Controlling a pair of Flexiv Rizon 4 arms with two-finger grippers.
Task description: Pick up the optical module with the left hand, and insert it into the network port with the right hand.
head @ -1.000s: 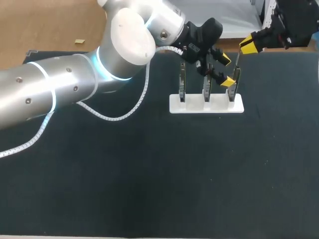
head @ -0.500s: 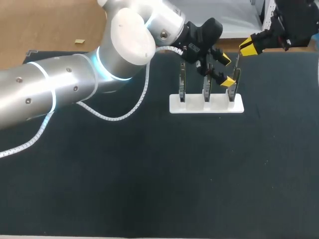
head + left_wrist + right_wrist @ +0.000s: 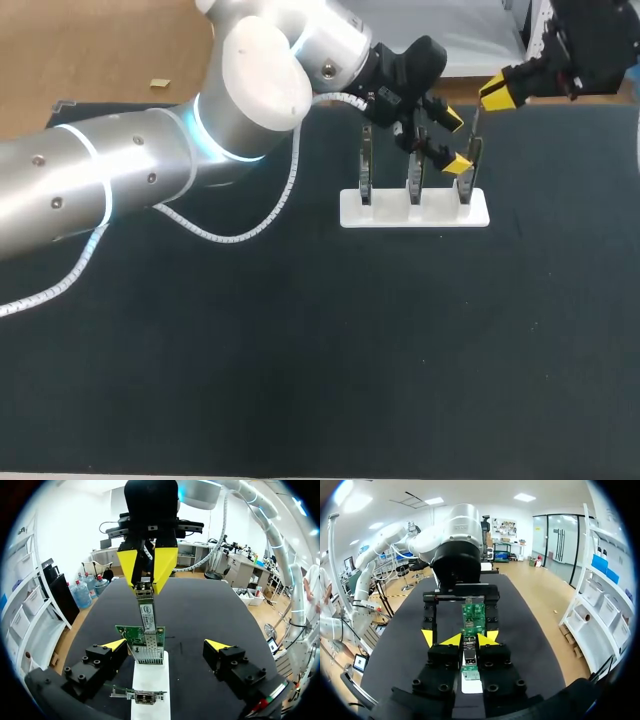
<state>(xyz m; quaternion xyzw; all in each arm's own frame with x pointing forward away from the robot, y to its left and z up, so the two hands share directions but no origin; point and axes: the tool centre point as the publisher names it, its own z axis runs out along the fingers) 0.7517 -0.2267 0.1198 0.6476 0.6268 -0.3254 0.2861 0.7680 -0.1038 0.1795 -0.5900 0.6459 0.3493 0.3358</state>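
right gripper pinched shut on module, held upright, lower end at port of end board on white stand. left gripper spread wide, flanking board, holding nothing.

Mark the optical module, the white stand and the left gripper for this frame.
optical module (image 3: 146, 616): left wrist view, on its labelled metal body.
white stand (image 3: 390, 214): head view, bare part of the base between two boards.
left gripper (image 3: 166, 644): left wrist view, midway between its yellow tips.

white stand with 3 boards | left gripper beside rightmost | right gripper holds optical module above
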